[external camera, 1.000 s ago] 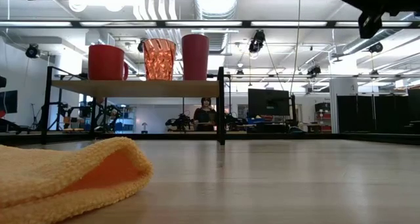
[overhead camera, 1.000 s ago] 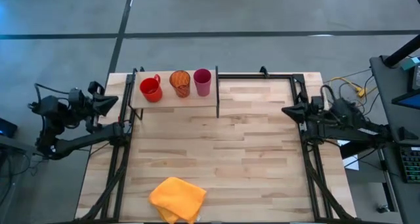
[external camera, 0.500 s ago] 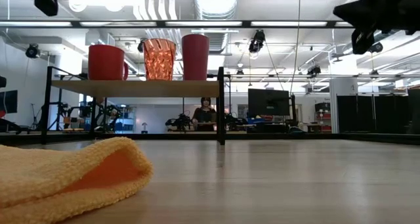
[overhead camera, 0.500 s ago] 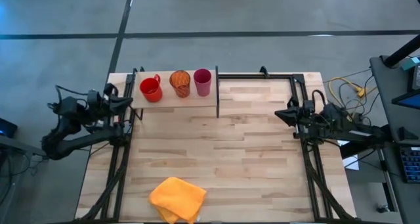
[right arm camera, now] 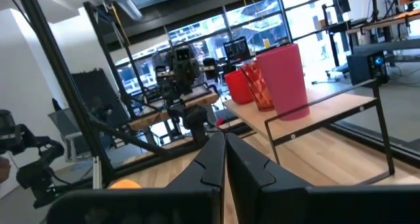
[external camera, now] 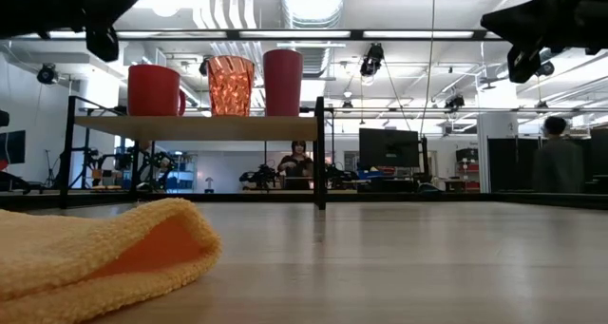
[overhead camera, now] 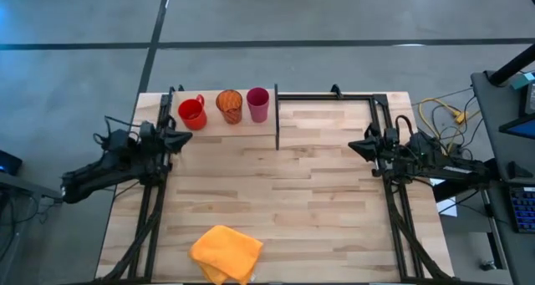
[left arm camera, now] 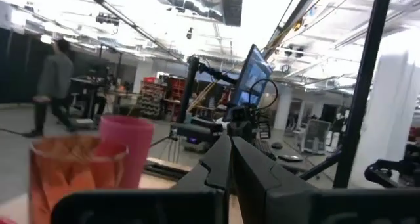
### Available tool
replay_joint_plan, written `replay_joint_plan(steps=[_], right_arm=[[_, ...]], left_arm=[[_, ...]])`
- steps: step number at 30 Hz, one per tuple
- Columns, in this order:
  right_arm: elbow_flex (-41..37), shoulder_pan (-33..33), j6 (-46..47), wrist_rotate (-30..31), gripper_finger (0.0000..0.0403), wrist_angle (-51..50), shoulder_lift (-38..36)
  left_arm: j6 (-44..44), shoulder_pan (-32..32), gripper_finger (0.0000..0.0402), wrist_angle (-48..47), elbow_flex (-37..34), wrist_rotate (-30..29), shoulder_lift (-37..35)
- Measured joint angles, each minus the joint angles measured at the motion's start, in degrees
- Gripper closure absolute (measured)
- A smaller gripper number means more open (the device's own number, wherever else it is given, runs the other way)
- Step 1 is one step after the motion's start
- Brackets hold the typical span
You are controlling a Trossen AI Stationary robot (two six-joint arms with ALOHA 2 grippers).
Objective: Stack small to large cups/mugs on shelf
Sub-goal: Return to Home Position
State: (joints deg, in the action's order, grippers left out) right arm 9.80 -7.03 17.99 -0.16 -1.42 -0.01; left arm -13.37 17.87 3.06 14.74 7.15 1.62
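Three cups stand upright in a row on the pale shelf (overhead camera: 226,124) at the table's far left: the red mug (overhead camera: 192,113) (external camera: 154,89), the orange striped cup (overhead camera: 229,105) (external camera: 231,85) and the pink tumbler (overhead camera: 257,104) (external camera: 282,82). The orange cup (left arm camera: 75,175) and the tumbler (left arm camera: 128,148) also show in the left wrist view; all three cups show in the right wrist view, the tumbler (right arm camera: 283,79) nearest. My left gripper (overhead camera: 185,138) (left arm camera: 230,145) is shut, just near of the shelf's left end, touching nothing. My right gripper (overhead camera: 353,146) (right arm camera: 222,142) is shut at the table's right side.
A folded yellow-orange cloth (overhead camera: 226,253) (external camera: 95,253) lies at the table's near edge. The shelf's dark upright divider (overhead camera: 277,118) stands right of the tumbler. Black frame rails (overhead camera: 334,95) run along the table's far and side edges. A person (external camera: 559,162) stands in the room beyond.
My left gripper has moved in from beyond the table's left edge toward the right, up to the shelf's left end. My right gripper has shifted a little toward the table's left, over the table's right side. The cups have kept their places.
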Motion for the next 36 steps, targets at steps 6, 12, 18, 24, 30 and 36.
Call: replay_joint_plan(steps=[6, 12, 18, 24, 30, 36], right_arm=[[0.0, 0.0, 0.01, 0.0, 0.0394, 0.06, 0.0], [-0.61, 0.0, -0.01, -0.02, 0.0394, 0.05, 0.0], [-1.86, 0.02, 0.23, -0.23, 0.0394, 0.01, 0.0], [-3.76, 0.02, -0.34, -0.24, 0.0394, 0.11, 0.0], [-6.89, 0.02, 0.51, -0.28, 0.0394, 1.12, 0.0], [-9.39, 0.02, 2.81, -0.94, 0.0394, 3.48, 0.07]], left_arm=[[-6.42, 0.0, 0.0402, 11.47, -8.3, 3.01, -0.02], [-7.27, 0.02, 0.0401, 22.71, -14.19, 3.32, 0.08], [-7.11, 0.01, 0.0401, 22.29, -14.23, 3.26, 0.0], [-6.88, 0.02, 0.0401, 20.42, -14.3, 3.33, 0.49], [-6.88, 0.01, 0.0401, 19.86, -14.32, 4.97, 0.42], [-6.93, 0.02, 0.0401, 19.9, -14.36, 6.03, 0.55]])
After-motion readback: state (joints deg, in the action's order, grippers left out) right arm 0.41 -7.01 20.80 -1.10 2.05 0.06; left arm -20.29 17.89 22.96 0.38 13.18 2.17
